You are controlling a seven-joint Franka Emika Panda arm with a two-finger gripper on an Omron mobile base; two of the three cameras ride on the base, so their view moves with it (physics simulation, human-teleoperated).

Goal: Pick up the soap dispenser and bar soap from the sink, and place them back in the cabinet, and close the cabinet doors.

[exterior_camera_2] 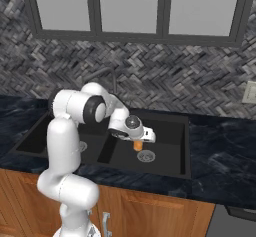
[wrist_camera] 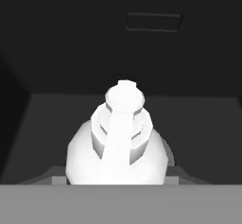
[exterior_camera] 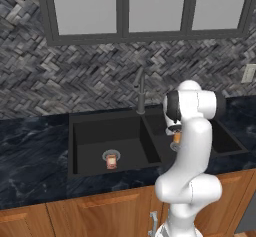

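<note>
The soap dispenser (exterior_camera_2: pixel 137 145), an orange bottle with a white pump top (wrist_camera: pixel 123 124), hangs just above the floor of the black sink's (exterior_camera: pixel 100 115) right basin. My gripper (exterior_camera_2: pixel 138 141) reaches down from above and is shut on it. From the left, the orange body (exterior_camera: pixel 177 137) peeks out beside my forearm. The bar soap (exterior_camera: pixel 111 162), a small reddish-brown block, sits beside the silver drain in the left basin, well apart from the gripper. Cabinets and cabinet doors are in view.
A slim dark faucet (exterior_camera: pixel 141 91) rises behind the divider between the basins. A round silver drain (exterior_camera_2: pixel 145 155) lies just beside the bottle. Black marble counter (exterior_camera: pixel 30 151) flanks the sink. Grey-framed cabinet doors (exterior_camera: pixel 120 6) run above a herringbone backsplash.
</note>
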